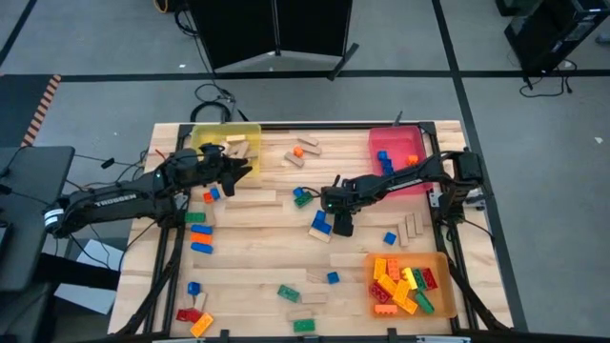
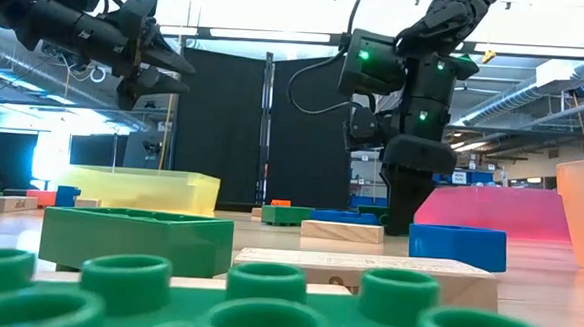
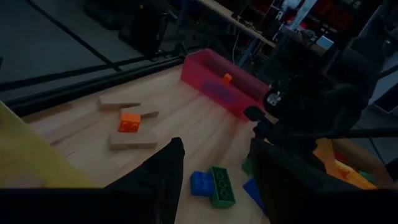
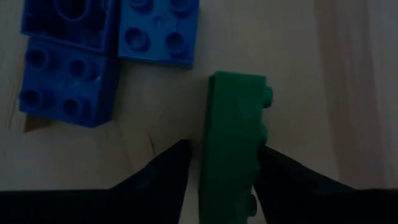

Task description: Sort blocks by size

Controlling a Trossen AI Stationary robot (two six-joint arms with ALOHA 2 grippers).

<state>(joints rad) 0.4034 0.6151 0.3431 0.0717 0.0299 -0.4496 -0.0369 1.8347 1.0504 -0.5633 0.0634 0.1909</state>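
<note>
- Closing in on a pick: the right gripper [image 4: 219,163] is sitting low at the table [image 1: 257,276] centre w/ a green brick [image 4: 233,140] standing on edge between its fingers [image 4: 163,171]. In the right wrist view both fingers are flanking the brick's long sides; the one on the stud side looks touching, while the other is showing a thin gap, so the grip isn't seated yet.
- Three blue bricks [image 4: 68,81] are lying just beside the green one, flat on the wood and clear of the fingers.
- In the high view the right gripper [image 1: 341,221] is hanging between the blue pieces [image 1: 321,222] and the red tray [image 1: 398,157].
- The left gripper [image 1: 238,171] is waiting in the air beside the yellow tray [image 1: 227,145], fingers [image 3: 163,180] partly apart and nothing between them.
- Rest of the blocks are lying scattered: wooden blocks [image 1: 250,200] mid-table, more bricks at the near-left corner [image 1: 195,314], plenty already in the orange tray [image 1: 408,283], a few in the red & yellow trays.
- Step in hand, as I'm reading it: grasping one long green brick, prob. bound for whichever tray is taking that size.
- Next move is calling for finishing the squeeze until both fingers are bearing on the brick, then lifting straight up so it isn't dragging the blue neighbours, then carrying over a tray rim before letting go.
- Risk: an edge-standing brick could be tipping or twisting if the pinch is landing off-centre.
</note>
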